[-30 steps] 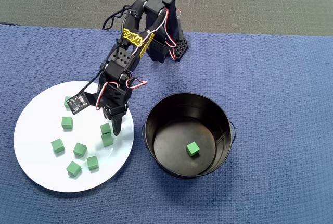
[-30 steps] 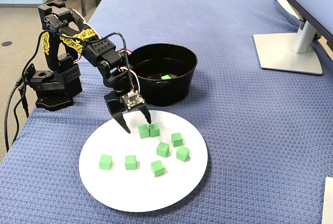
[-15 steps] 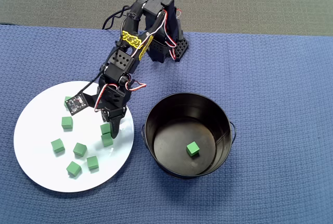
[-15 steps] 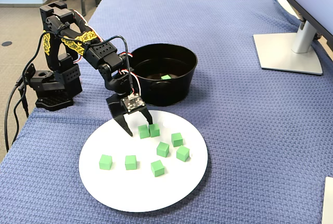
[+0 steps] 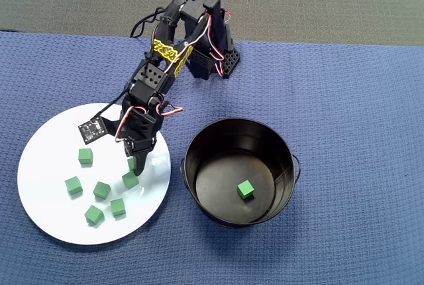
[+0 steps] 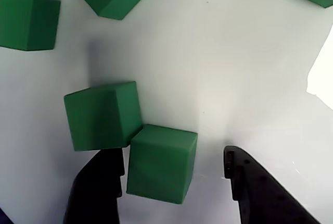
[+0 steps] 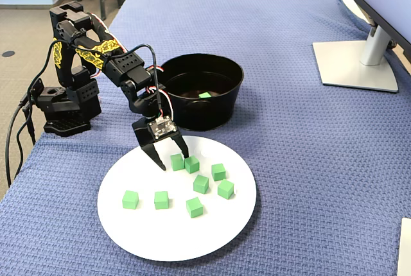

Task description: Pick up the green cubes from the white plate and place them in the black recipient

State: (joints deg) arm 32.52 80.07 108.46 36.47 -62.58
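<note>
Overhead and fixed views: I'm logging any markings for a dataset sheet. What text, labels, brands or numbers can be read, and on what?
No text is readable.
Yellow band on the arm: black pattern, too blurred to read.
Small board above the tool: markings too small to read.
Green cubes, white plate, black recipient: no markings seen.

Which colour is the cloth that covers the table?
Blue cloth, clearest in the fixed view.

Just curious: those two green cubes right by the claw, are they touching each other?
Touching. The wrist view shows the cube between the fingers pressed corner-to-edge against its neighbour, no white plate between.
</note>
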